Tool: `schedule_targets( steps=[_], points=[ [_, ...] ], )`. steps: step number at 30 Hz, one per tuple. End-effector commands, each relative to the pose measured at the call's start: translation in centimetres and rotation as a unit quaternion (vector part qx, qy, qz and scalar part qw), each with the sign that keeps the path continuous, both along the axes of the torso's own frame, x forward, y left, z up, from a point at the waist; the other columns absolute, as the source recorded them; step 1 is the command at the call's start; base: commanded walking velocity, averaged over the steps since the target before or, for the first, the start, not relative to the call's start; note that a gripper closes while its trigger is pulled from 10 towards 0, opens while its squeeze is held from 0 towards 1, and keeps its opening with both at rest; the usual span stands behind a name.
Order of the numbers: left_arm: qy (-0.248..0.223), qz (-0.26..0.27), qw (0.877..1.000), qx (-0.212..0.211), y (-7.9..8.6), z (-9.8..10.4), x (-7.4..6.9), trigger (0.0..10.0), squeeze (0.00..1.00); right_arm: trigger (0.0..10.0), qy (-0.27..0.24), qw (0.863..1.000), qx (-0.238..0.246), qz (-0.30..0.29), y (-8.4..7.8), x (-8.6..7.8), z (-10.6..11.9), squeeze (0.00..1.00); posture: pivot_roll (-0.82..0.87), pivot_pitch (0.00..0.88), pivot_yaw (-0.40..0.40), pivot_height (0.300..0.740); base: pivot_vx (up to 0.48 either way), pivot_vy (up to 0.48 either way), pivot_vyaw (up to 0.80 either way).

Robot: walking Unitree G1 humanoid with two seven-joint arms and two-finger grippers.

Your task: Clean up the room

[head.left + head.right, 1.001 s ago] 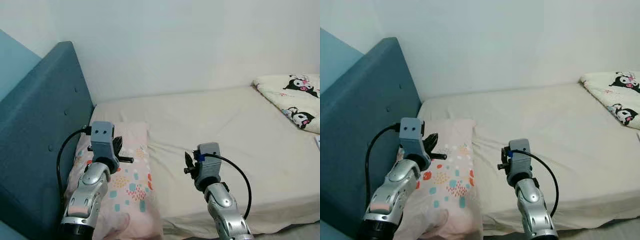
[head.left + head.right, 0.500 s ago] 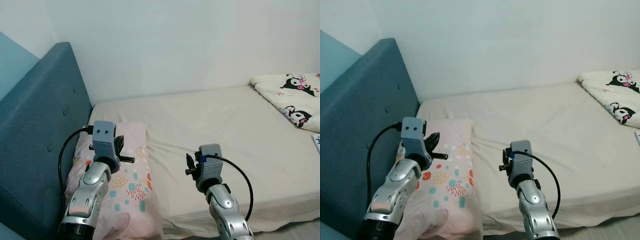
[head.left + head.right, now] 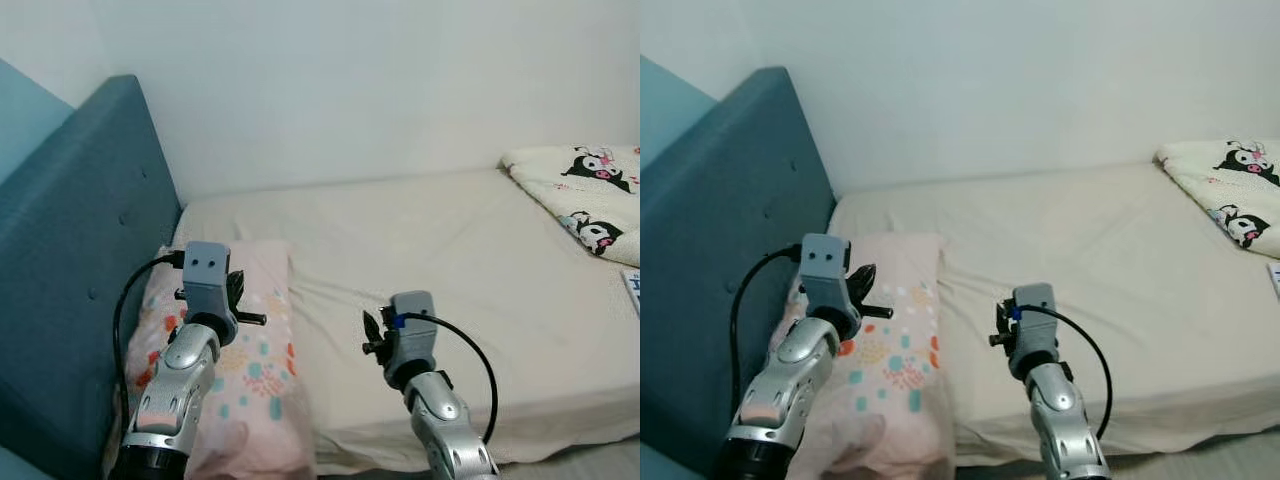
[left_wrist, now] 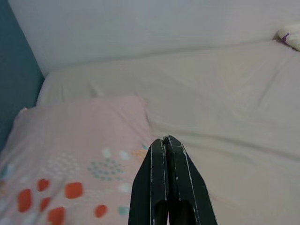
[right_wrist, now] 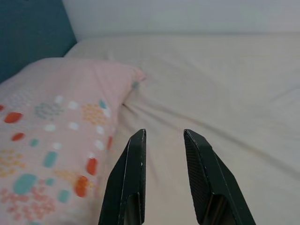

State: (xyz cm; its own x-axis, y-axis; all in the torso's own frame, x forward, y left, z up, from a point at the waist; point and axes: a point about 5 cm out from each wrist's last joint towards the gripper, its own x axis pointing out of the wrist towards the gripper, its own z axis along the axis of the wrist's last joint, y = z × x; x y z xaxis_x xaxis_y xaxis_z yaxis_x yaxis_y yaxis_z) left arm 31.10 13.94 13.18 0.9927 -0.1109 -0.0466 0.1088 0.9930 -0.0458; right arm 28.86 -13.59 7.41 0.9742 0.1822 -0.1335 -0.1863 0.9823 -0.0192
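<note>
Pillow (image 3: 255,340) by headboard (image 3: 70,250); L gripper (image 4: 165,139) above it — fingers pressed together; R gripper (image 5: 164,136) spread.

Broad bare bed (image 3: 450,250) lies open ahead; pillow (image 3: 255,350) and headboard (image 3: 70,260) hem the left; quilt (image 3: 585,195) blocks far right.

A bed (image 3: 480,270) in a cream sheet stands against a plain white wall (image 3: 380,80). At its head rises a padded blue headboard (image 3: 70,250), with a paler blue wall (image 3: 25,110) behind it. The light is soft and even, and a strip of grey floor (image 3: 610,458) shows below the bed's near edge.
</note>
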Motion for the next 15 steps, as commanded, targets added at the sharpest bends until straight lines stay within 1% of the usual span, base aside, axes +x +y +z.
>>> schedule_targets(
  steps=[1,15],
  points=[
    [0.006,-0.004,1.0,0.001,-0.36,-0.29,0.04,10.0,0.0,10.0,0.005,1.0,0.009,-0.005,-0.15,-0.09,-0.1,0.0,-0.01,0.0,0.011,0.74,0.0,-0.48,0.0],
    [0.011,-0.002,1.0,0.002,-0.31,-0.4,0.04,10.0,0.0,10.0,0.007,1.0,0.007,-0.006,-0.22,-0.22,-0.08,0.0,-0.02,0.0,0.013,0.74,0.0,-0.48,0.0]
  ],
)
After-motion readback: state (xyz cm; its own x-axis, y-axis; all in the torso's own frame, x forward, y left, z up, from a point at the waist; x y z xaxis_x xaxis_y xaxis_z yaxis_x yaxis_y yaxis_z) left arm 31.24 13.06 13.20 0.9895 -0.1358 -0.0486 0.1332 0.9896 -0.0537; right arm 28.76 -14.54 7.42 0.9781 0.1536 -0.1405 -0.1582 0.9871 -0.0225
